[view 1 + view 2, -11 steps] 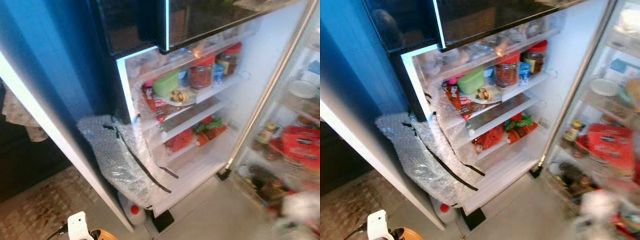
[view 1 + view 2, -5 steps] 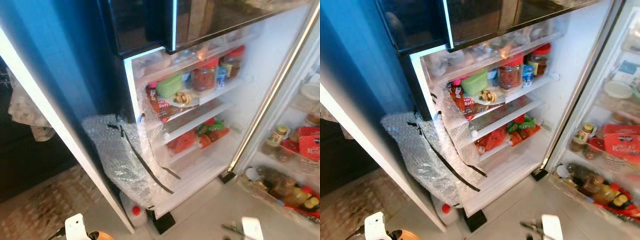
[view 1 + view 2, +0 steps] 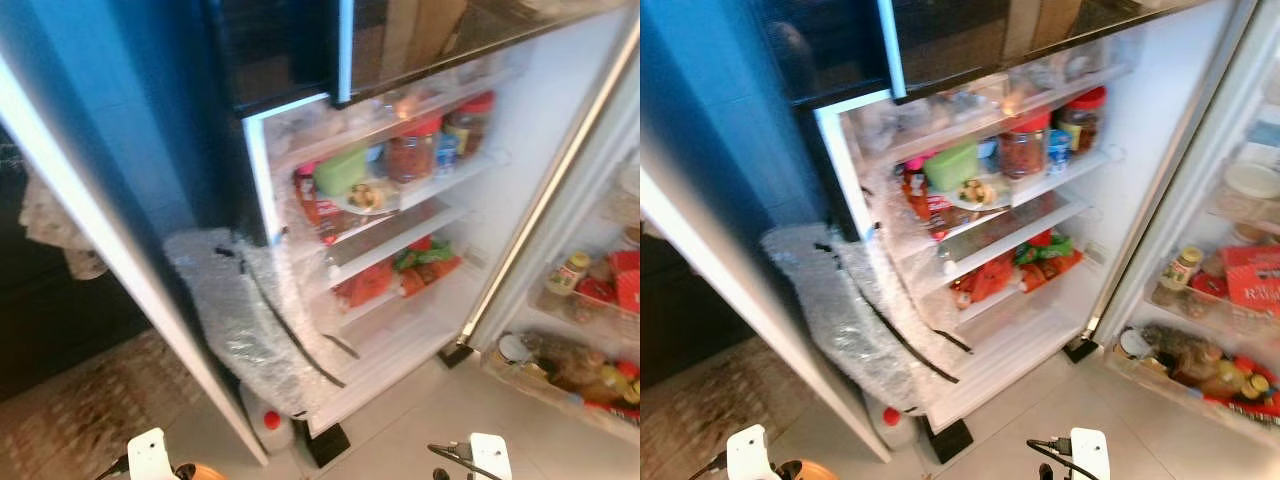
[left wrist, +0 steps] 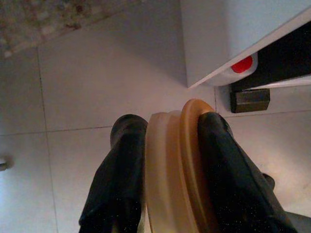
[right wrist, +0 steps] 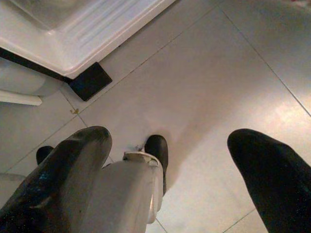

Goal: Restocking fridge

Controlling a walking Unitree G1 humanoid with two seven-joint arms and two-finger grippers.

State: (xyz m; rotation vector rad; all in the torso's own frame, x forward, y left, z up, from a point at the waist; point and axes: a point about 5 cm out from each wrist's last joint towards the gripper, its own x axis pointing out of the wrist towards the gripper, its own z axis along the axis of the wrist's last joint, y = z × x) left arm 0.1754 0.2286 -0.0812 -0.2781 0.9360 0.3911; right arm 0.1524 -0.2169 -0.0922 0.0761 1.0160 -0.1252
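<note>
The fridge [image 3: 400, 330] stands open, its shelves holding a green tub [image 3: 340, 170], red-lidded jars [image 3: 412, 150], a plate of food [image 3: 365, 197] and red and green packets [image 3: 420, 265]. My left gripper [image 4: 170, 131] hangs low over the tiled floor, shut on a round tan and orange container [image 4: 172, 165] held on edge; its orange rim [image 3: 200, 470] peeks in at the bottom of the head view. My right gripper [image 5: 167, 138] also hangs over the floor near the fridge's base, open with nothing between its fingers.
The open fridge door [image 3: 590, 330] on the right carries bottles, jars and red packets on its racks. Bubble wrap taped with black strips [image 3: 245, 320] hangs off the fridge's left side. A white bottle with a red cap [image 3: 268, 422] stands on the floor under it.
The right arm's white wrist has swung down into the bottom of the head views and shifted slightly left. The camera has shifted a little; the fridge contents have not moved.
</note>
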